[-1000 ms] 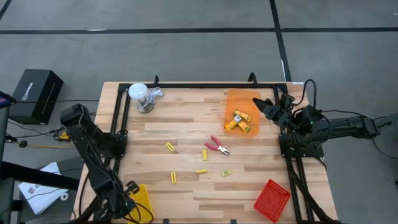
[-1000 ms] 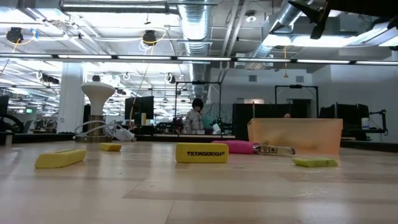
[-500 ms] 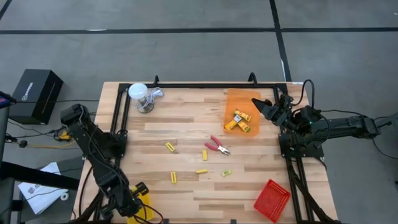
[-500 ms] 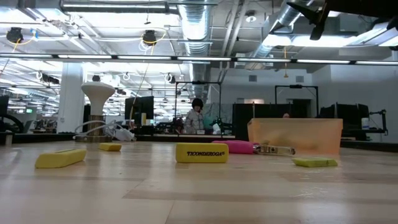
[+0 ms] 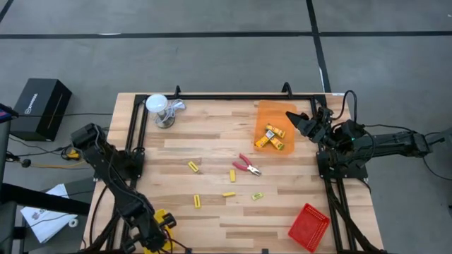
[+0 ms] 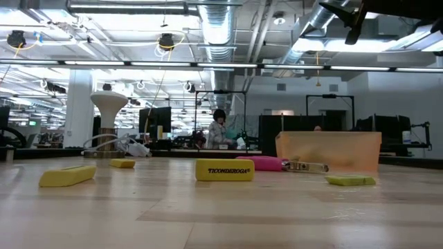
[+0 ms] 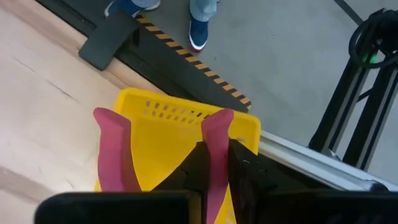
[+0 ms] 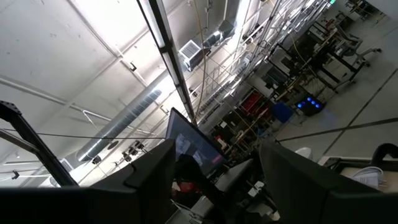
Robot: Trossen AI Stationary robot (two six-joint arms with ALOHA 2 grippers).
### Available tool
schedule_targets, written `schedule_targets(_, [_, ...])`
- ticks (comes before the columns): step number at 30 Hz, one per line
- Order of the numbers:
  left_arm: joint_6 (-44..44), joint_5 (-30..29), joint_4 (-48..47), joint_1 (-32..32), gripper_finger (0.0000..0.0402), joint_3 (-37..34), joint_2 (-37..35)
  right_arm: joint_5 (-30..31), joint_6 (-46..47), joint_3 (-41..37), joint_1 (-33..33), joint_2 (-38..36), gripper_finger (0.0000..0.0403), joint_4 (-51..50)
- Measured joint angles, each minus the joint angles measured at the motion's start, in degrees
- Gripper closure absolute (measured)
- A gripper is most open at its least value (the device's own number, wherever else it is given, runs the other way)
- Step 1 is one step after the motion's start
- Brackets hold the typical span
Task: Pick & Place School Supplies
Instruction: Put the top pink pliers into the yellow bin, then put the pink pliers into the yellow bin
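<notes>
Left gripper (image 5: pixel 157 229): positioned at the 7 o'clock corner of the bench (image 5: pixel 212 141), over the yellow tray (image 7: pixel 180 134). In the left wrist view its two pink finger pads show above the tray.

Right gripper (image 5: pixel 293 120): held at the 2 o'clock edge of the bench, beside the orange tray (image 5: pixel 265 113), raised clear of the surface. Its fingers (image 8: pixel 149 177) are spread wide with nothing between them.

Orange tray contents: several yellow blocks (image 5: pixel 272 137) with dark labels, lying together.

Bench surface, near centre: a pair of red-handled pliers (image 5: pixel 247 166) lies flat. Loose yellow pieces surround it:
- one at 9 o'clock of the pliers (image 5: pixel 193 166);
- one just beside the pliers (image 5: pixel 233 175);
- three nearer the 6 o'clock edge (image 5: pixel 197 201), (image 5: pixel 229 194), (image 5: pixel 257 195).

In the low view, one block (image 6: pixel 223 169) shows a dark printed label.

Red tray (image 5: pixel 309 226): at the 5 o'clock corner.

White cup-like object (image 5: pixel 159 109): at the 11 o'clock corner.
</notes>
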Motion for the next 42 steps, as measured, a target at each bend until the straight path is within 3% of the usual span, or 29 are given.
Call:
schedule_targets(27, [0.6,2.0,2.2,-0.9,0.0371,-0.4,0.5,0.0,-0.6,0.0,0.0,0.0,0.0178,-0.5])
schedule_targets(36, [-0.9,2.1,2.2,-0.9,0.0273,-0.4,0.5,0.0,-0.6,0.0,0.0,0.0,0.0178,-0.5])
schedule_targets(42, [-3.2,2.1,2.1,-0.9,0.0242,-0.4,0.5,0.0,-0.5,0.0,0.0,0.0,0.0178,-0.5])
